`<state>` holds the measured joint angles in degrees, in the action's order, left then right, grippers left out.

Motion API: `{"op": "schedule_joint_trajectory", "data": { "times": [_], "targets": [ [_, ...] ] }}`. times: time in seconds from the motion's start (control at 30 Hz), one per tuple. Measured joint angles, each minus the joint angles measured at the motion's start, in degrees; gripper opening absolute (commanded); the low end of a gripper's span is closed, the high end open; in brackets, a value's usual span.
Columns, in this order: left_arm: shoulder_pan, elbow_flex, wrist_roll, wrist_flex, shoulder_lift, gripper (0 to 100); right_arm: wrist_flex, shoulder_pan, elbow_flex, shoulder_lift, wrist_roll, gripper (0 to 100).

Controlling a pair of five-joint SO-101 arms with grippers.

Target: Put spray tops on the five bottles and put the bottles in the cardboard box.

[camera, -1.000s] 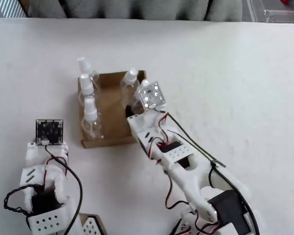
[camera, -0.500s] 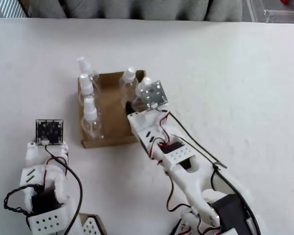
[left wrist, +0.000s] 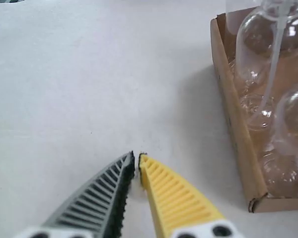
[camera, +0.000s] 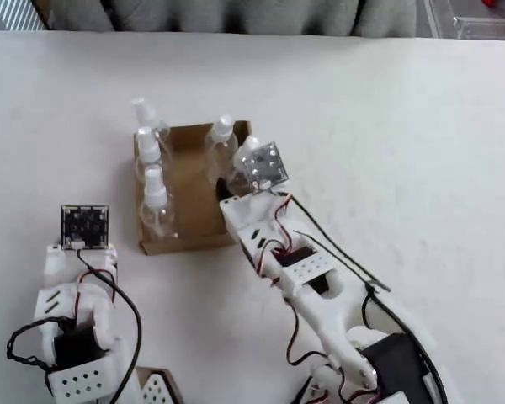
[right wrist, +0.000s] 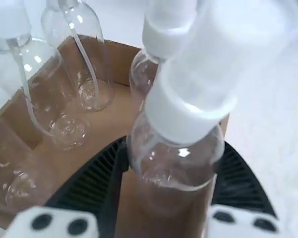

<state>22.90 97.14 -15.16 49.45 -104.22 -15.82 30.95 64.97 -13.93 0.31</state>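
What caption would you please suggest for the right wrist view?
Right gripper holds a spray-topped bottle at the cardboard box, beside other bottles.

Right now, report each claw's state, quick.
Left claw: closed, empty.
Right claw: closed on a spray-topped bottle at the cardboard box.

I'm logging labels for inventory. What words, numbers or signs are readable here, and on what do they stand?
None can be read.
The clear bottles carry no label.
The cardboard box is plain.
The boards on the arms' wrists show only marks too small to read.
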Motion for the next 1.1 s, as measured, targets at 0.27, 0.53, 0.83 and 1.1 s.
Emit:
{"op": "schedule_joint_trajectory", "data": {
  "times": [0.27, 0.53, 0.83, 1.1],
  "targets": [
    [0.0, 0.0, 0.0, 0.0, 0.0, 2, -0.26, 0.09, -0.09, 3.25, 0.0, 37.9],
    [0.0, 0.0, 0.0, 0.0, 0.0, 2, -0.35, 0.79, 0.0, 3.34, 0.0, 38.0],
    [-0.09, 0.0, 0.0, 0.0, 0.0, 2, -0.35, 0.7, 0.18, -1.41, 0.0, 38.0],
    [-0.35, 0.0, 0.0, 0.0, 0.0, 2, -0.35, 0.7, 4.13, -9.67, 0.0, 38.0]
  ]
}}
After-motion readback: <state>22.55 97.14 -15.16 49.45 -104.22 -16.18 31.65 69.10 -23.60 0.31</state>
